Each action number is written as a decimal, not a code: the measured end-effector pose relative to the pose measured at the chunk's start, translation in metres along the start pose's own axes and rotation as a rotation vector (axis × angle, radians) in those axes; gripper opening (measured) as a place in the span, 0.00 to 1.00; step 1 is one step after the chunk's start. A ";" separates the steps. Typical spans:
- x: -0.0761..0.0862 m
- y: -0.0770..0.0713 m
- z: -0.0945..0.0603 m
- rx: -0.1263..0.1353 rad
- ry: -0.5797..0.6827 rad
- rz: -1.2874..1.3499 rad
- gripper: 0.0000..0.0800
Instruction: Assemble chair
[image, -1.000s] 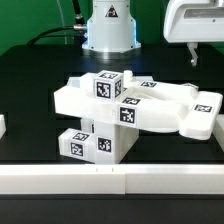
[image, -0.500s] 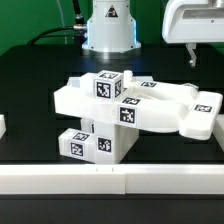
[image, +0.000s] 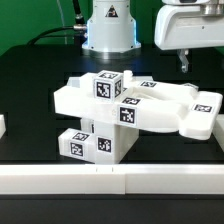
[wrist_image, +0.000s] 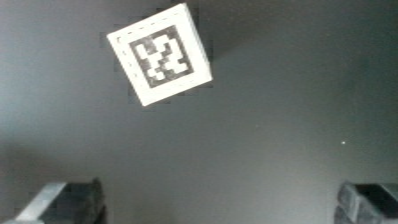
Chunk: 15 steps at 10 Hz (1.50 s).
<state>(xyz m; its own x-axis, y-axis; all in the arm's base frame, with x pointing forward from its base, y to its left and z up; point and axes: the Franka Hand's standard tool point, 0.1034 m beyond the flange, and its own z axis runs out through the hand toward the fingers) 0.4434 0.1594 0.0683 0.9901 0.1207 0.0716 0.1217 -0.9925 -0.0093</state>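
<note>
1. While the gripper (image: 186, 62) hung up at the exterior view's top right, its fingers (wrist_image: 64, 203) were spread wide, holding nothing.
2. The chair (image: 135, 110) sat mid-table, well clear of it.
3. Wrist view just showed a flat tag (wrist_image: 164, 55) on dark tabletop (wrist_image: 267, 120).

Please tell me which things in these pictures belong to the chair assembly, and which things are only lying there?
Belonging to the job:
- the stacked white chair parts with square tags
- the gripper, jaws open and empty, beyond the chair's far side

Only lying about:
- a small white piece at the exterior view's left edge
- a flat tag on the table, wrist view
</note>
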 end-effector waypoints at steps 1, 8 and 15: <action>-0.001 0.000 0.000 -0.001 -0.001 0.000 0.81; -0.028 0.013 0.035 -0.042 0.000 -0.114 0.81; -0.034 0.026 0.053 -0.066 -0.014 -0.100 0.81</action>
<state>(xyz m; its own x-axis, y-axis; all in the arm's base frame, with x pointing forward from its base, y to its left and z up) 0.4167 0.1301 0.0126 0.9742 0.2188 0.0546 0.2154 -0.9745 0.0631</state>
